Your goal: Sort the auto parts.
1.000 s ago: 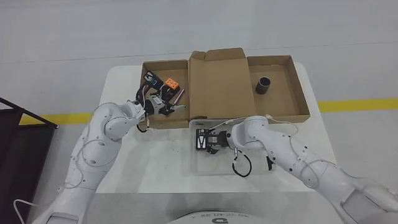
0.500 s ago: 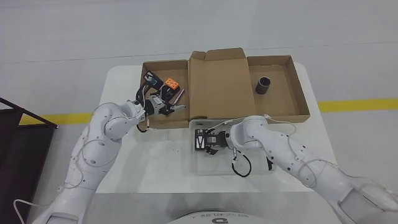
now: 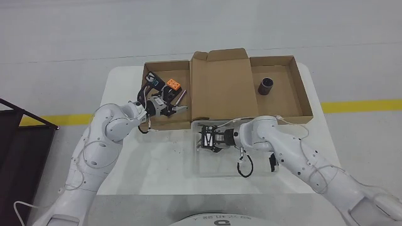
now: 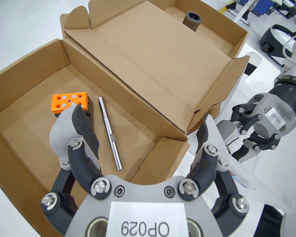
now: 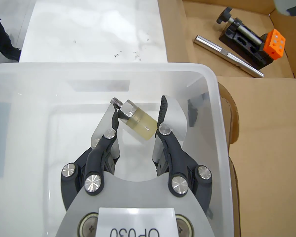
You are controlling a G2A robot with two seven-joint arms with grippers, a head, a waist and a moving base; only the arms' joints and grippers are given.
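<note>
My right gripper [image 5: 138,114] is shut on a small cylinder part [image 5: 138,123] with a cloudy yellowish body and a threaded metal tip. It holds the part slantwise inside the clear plastic bin [image 5: 113,66]. From above, this right gripper [image 3: 208,140] sits at the bin's [image 3: 213,163] far end, beside the cardboard box [image 3: 223,88]. My left gripper [image 4: 141,114] hangs open over the near corner of the box's left compartment. An orange-and-black clamp [image 4: 68,101] and a steel rod [image 4: 109,133] lie in that compartment. The right gripper [image 4: 234,146] shows farther off in the left wrist view.
A dark metal sleeve [image 3: 266,86] stands in the box's right compartment. The middle section of the box is a flat cardboard panel. The bin stands on the white table [image 3: 125,157], just in front of the box. The clamp [image 5: 273,44] and rod [image 5: 228,55] lie close to the bin's corner.
My right gripper has shifted slightly to the right inside the bin, with the cylinder part between its fingers. The left arm has kept still.
</note>
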